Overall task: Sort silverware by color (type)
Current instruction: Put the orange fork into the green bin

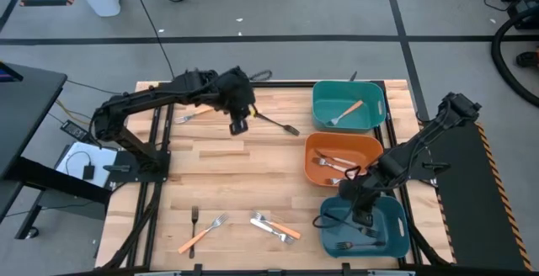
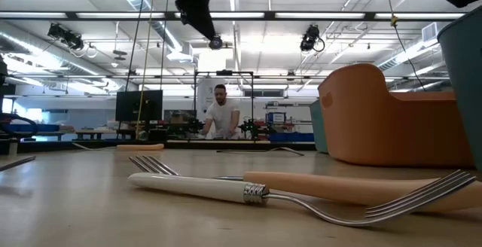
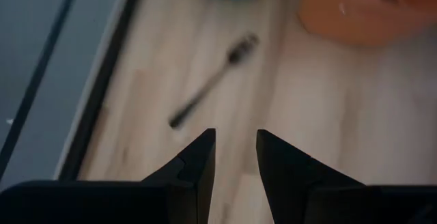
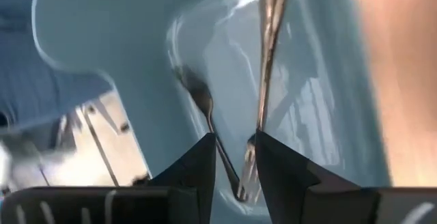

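My left gripper (image 1: 238, 125) hangs above the table's far middle, fingers a narrow gap apart and empty (image 3: 236, 142). An all-dark fork (image 1: 279, 124) lies flat just to its right and also shows in the left wrist view (image 3: 212, 80). My right gripper (image 1: 363, 215) is low over the near teal bin (image 1: 396, 236), fingers a narrow gap apart (image 4: 235, 142). Two dark forks (image 4: 263, 80) (image 4: 205, 111) lie in that bin below it. An orange-handled fork (image 1: 347, 113) lies in the far teal bin (image 1: 324, 99). Several forks (image 1: 335, 162) lie in the orange bin (image 1: 316, 145).
Near the table's front edge lie a dark fork (image 1: 194, 218), an orange-handled fork (image 1: 202, 235), and a white-handled fork (image 2: 196, 187) beside an orange-handled one (image 2: 354, 186). Another fork (image 1: 192, 115) lies under my left arm. A person stands far behind the table (image 2: 221, 115).
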